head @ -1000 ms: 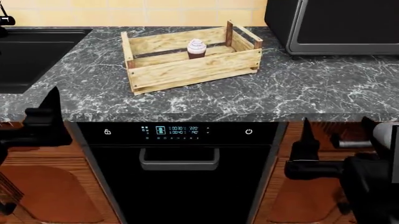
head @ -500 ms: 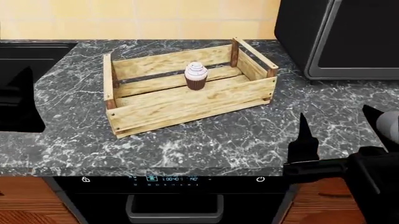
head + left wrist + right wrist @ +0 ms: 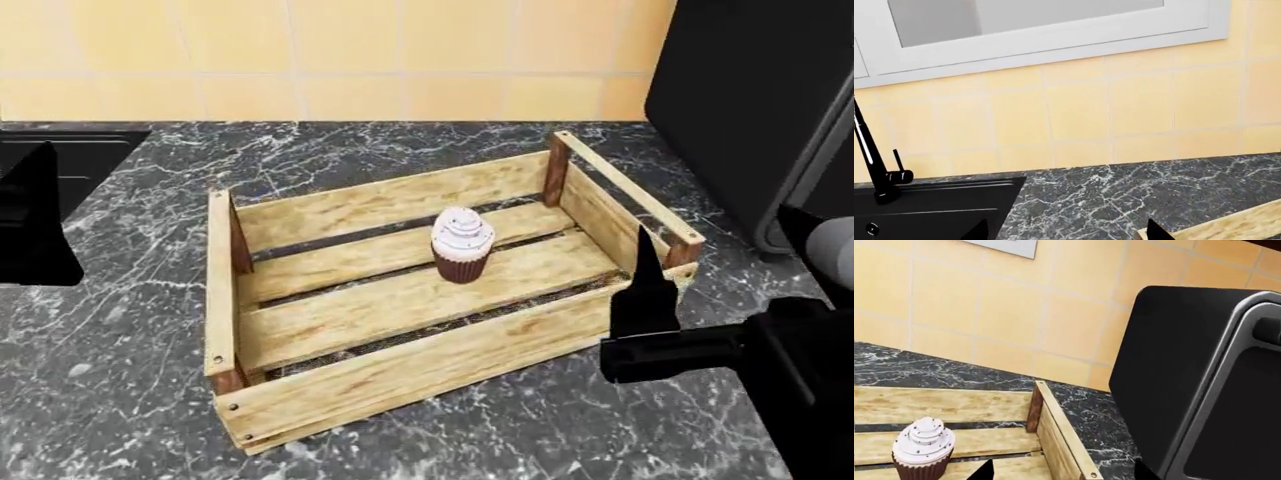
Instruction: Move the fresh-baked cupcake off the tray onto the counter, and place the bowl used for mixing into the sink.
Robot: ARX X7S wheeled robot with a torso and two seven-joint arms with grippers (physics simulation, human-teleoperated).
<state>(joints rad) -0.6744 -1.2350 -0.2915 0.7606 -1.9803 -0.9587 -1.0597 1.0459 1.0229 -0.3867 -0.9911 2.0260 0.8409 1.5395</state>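
The cupcake (image 3: 463, 245), brown base with a whitish swirl, stands upright in the middle of the pale slatted tray (image 3: 400, 375) on the dark marble counter (image 3: 120, 330). It also shows in the right wrist view (image 3: 923, 447). My right gripper (image 3: 721, 262) is open and empty, just off the tray's right end; in the right wrist view (image 3: 1062, 472) its jaws straddle the tray's end rail (image 3: 1061, 432). My left gripper (image 3: 1066, 232) is open and empty over the counter between the sink (image 3: 934, 205) and the tray's corner (image 3: 1217, 227). The bowl is out of view.
A large black appliance (image 3: 767, 110) stands at the counter's right, close beside the tray (image 3: 1201, 380). The black faucet (image 3: 871, 150) rises at the sink's back. A yellow tiled wall (image 3: 334, 50) runs behind the counter.
The head view has risen and closed in, so the tray looks larger and nearer. Both grippers have moved forward from in front of the counter to over it; the right one now sits by the tray's right end.
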